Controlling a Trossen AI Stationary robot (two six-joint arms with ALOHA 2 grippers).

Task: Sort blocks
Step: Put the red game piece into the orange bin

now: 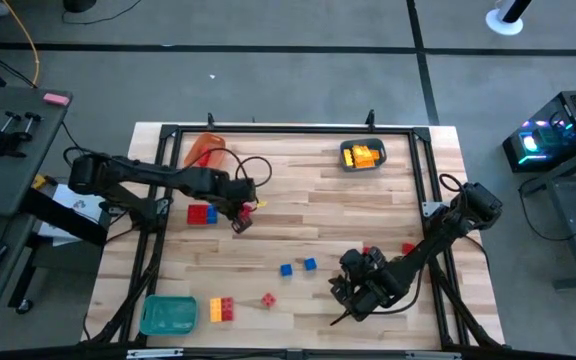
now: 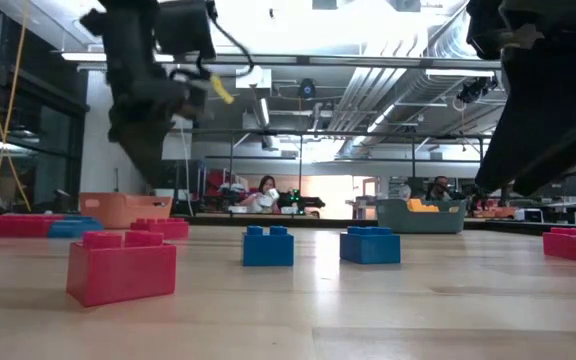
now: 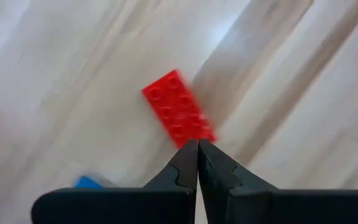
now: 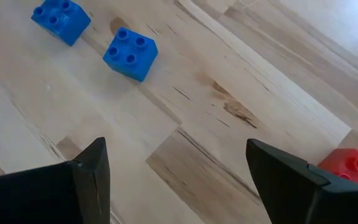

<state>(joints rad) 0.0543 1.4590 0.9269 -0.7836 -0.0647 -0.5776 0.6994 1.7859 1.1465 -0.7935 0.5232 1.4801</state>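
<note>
Small studded blocks lie scattered on the wooden table. My left gripper (image 1: 239, 222) (image 3: 197, 144) is shut and hangs above the table just right of a red block (image 1: 200, 213) (image 3: 178, 112) and a blue block (image 1: 212, 216); nothing shows between its fingers. My right gripper (image 1: 353, 300) (image 4: 176, 180) is open near the table's near right side. Two blue blocks (image 4: 130, 53) (image 4: 61, 18) (image 1: 310, 264) (image 1: 286, 269) lie ahead of it and a red block (image 4: 353, 168) is beside one finger. Yellow and red blocks (image 1: 221, 309) and a small red block (image 1: 268, 299) rest near the near edge.
An orange tray (image 1: 205, 152) sits at the far left, a grey tray (image 1: 362, 156) holding yellow blocks at the far right, and a green tray (image 1: 168, 315) at the near left corner. Two red blocks (image 1: 408, 247) (image 1: 366, 250) lie near the right arm. A black frame rims the table.
</note>
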